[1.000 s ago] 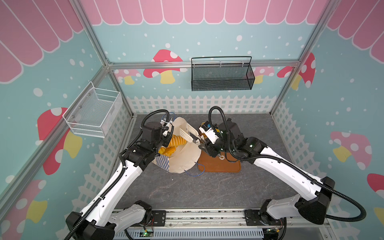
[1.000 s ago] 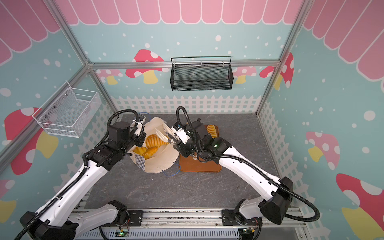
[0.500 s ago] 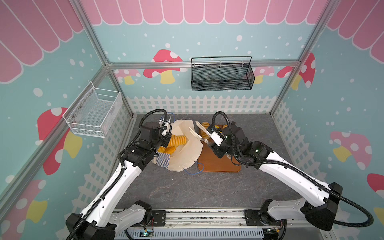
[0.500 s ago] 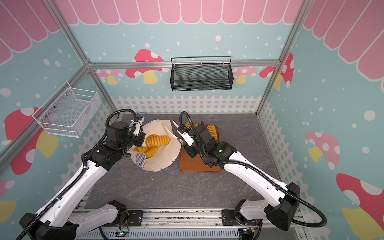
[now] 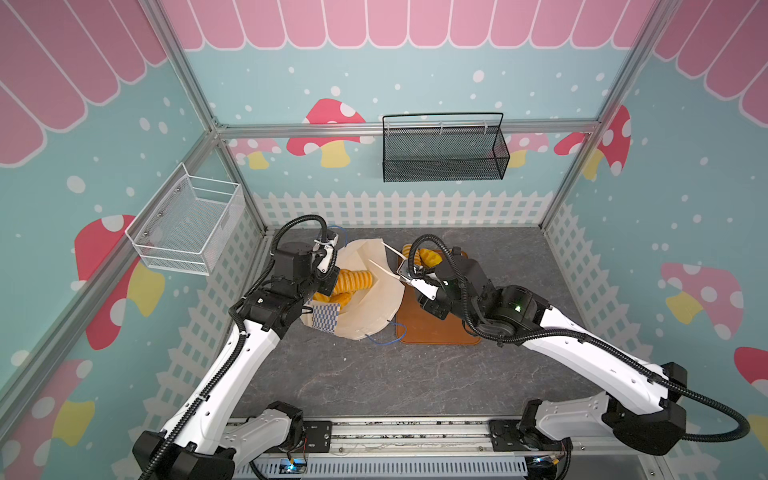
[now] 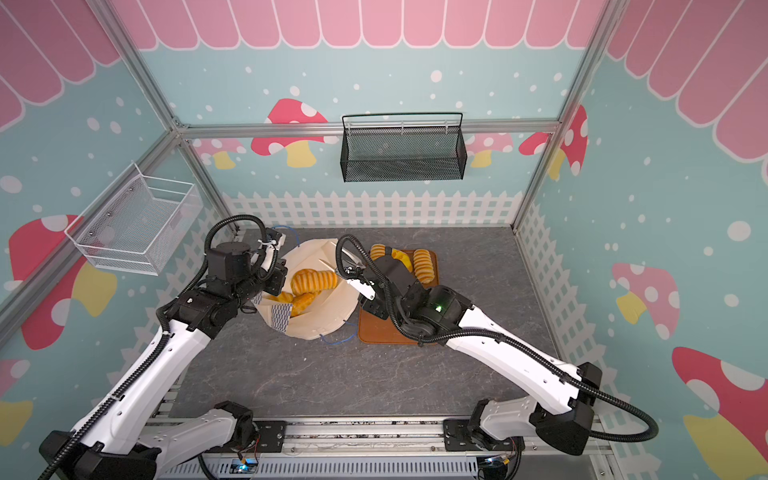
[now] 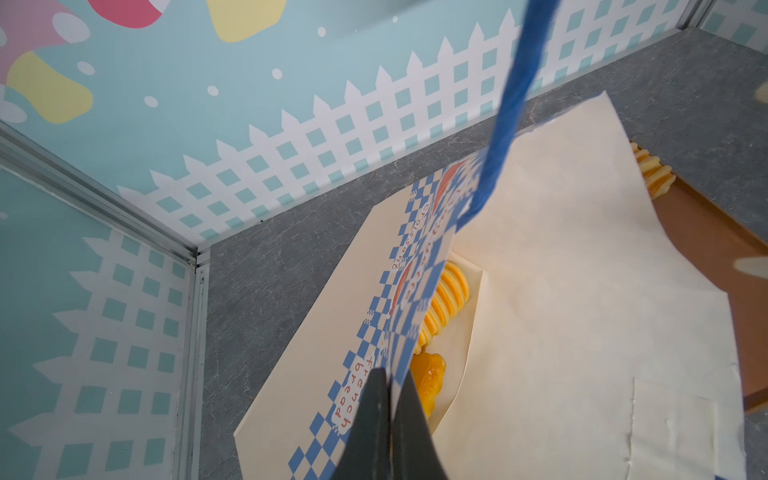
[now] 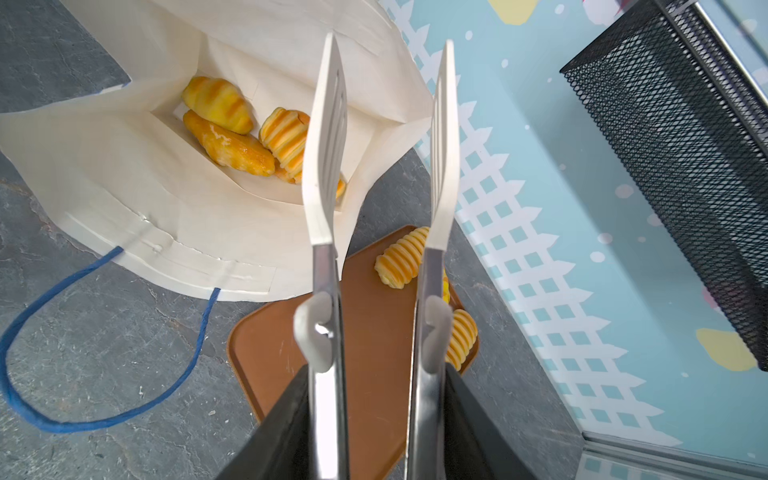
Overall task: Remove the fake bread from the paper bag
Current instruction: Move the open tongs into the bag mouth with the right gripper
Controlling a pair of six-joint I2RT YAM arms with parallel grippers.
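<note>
Judging by where the pastries lie, the job is about half done. Three pieces of fake bread (image 6: 423,266) rest on the brown tray (image 8: 266,353) just beside the paper bag (image 5: 374,299). At least three more are left inside it: a croissant (image 8: 216,104), a glazed oblong (image 8: 228,147) and a ridged loaf (image 8: 284,139), with perhaps a fourth half hidden behind a tong blade.

The bag lies tipped on the grey tabletop, its mouth gaping toward the tray and a blue cord handle (image 8: 83,415) trailing on the surface. The left gripper (image 7: 390,399) is pinched tight on a fold of the bag's checkered band, propping it open. The right gripper (image 8: 374,415) clasps the handles of white-tipped tongs (image 8: 324,199); their blades stand apart with nothing between them, poised over the bag's mouth.

On the blue-and-white checks, red lettering reads "french bread" and "croissant". An orange logo beside it is too creased to read.
</note>
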